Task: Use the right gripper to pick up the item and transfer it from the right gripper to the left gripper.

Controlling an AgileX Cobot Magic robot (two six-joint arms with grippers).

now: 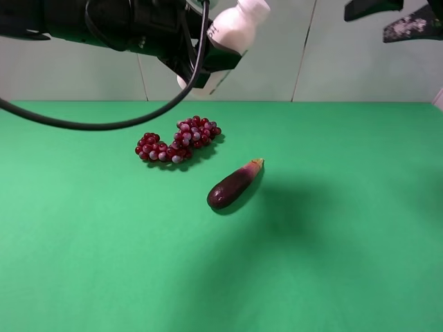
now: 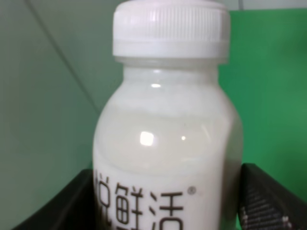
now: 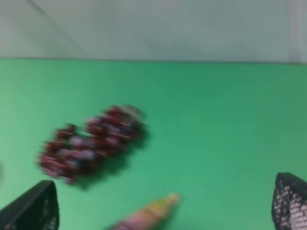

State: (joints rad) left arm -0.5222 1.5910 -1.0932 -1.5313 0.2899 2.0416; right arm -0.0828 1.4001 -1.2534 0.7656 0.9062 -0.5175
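White-capped bottle [image 1: 235, 28] aloft over the green table [image 1: 346, 242], clamped between the jaws of the left gripper [image 1: 218, 62]; right gripper [image 1: 394, 17] spread apart, empty; looks like handover done, calls only for holding steady.

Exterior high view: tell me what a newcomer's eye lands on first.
The white capped bottle stands out first, clamped in the left gripper at the top of the view. Below it, on the green table, lie a red grape bunch and, nearer the camera, a dark purple eggplant. The right gripper hangs open and empty at upper right.
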